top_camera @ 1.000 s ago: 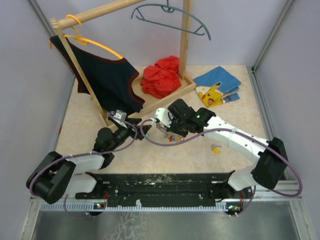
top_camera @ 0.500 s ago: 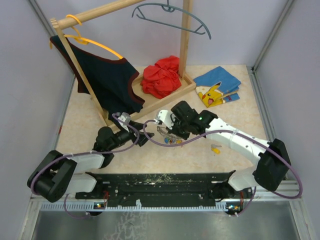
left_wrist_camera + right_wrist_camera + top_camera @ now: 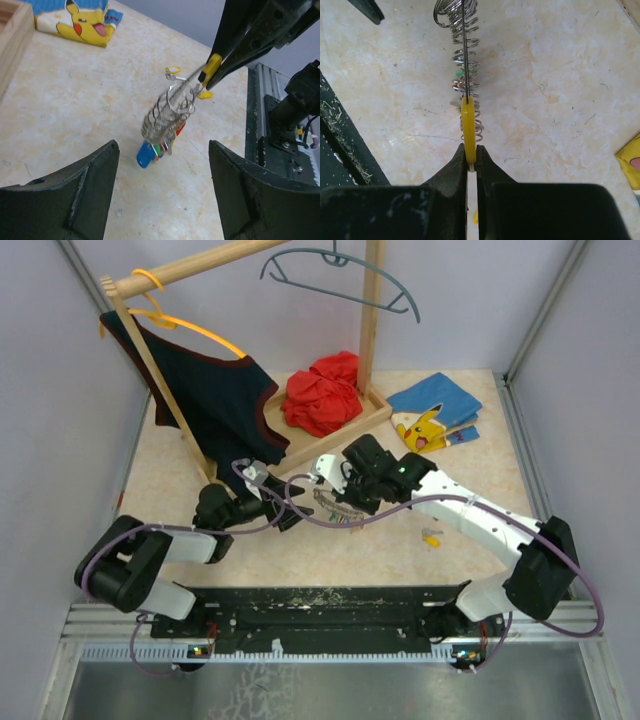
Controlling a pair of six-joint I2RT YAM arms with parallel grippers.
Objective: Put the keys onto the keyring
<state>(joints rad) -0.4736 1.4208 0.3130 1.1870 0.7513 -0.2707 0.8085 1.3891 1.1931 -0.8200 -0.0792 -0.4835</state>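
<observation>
My right gripper (image 3: pixel 470 156) is shut on the yellow curved piece (image 3: pixel 468 127) of the keyring (image 3: pixel 464 45), holding the thin silvery ring above the table. A bunch of keys (image 3: pixel 161 131) hangs from the ring, with a blue tag (image 3: pixel 145 154) lowest and green and red tags behind it. In the top view the keyring (image 3: pixel 336 506) hangs just left of the right gripper (image 3: pixel 340 492). My left gripper (image 3: pixel 162 200) is open, its fingers spread either side of the bunch and a little short of it. In the top view the left gripper (image 3: pixel 290 513) points at the keys.
A small lone yellow piece (image 3: pixel 432 537) lies on the table to the right. A wooden rack (image 3: pixel 340 430) at the back carries a dark garment (image 3: pixel 215 405) on an orange hanger, a grey hanger (image 3: pixel 340 270) and a red cloth (image 3: pixel 322 392). A Pikachu cloth (image 3: pixel 432 415) lies back right.
My left arm has reached forward and to the right, bringing its open gripper closer to the hanging keys. The right gripper, still holding the keyring, has barely moved.
</observation>
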